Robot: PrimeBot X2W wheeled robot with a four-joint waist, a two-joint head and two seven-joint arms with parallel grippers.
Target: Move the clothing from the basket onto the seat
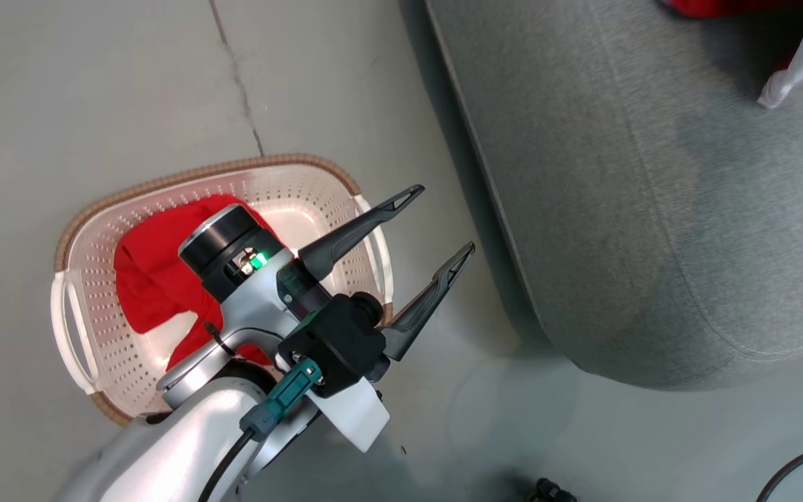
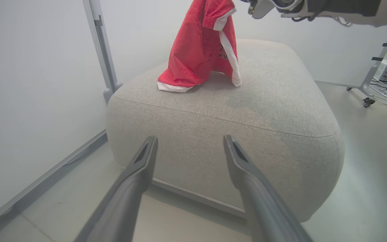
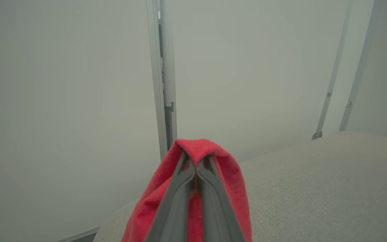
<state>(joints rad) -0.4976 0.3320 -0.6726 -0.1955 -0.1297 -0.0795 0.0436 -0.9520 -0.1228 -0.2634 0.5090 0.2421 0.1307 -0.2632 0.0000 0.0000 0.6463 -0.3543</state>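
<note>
Head view:
- Left gripper has its fingers spread wide with nothing between them. The tips point toward the seat and lie over the basket's right edge and the floor beside it.
- Basket stands on the floor, just left of the seat.
- Loose red garment lies crumpled on the basket floor, partly hidden by the left wrist.
- Held red garment shows at the upper right over the seat, as a red edge and a white-trimmed strip.

Left wrist view:
- Left gripper is parted and empty, aimed at the seat's front face.
- Held red garment hangs upright from above. Its white hem touches the seat top near the far left corner, and a white-edged strip trails down its right side.
- Right arm crosses the upper right corner.
- A grey partition post stands behind the seat, and a wheeled stand is at far right.

Right wrist view:
- Right gripper is clenched, fingers pressed together on a fold of the held red garment, which drapes over both fingers.
- Seat lies below and to the right.
- Partition frame is behind.
</note>
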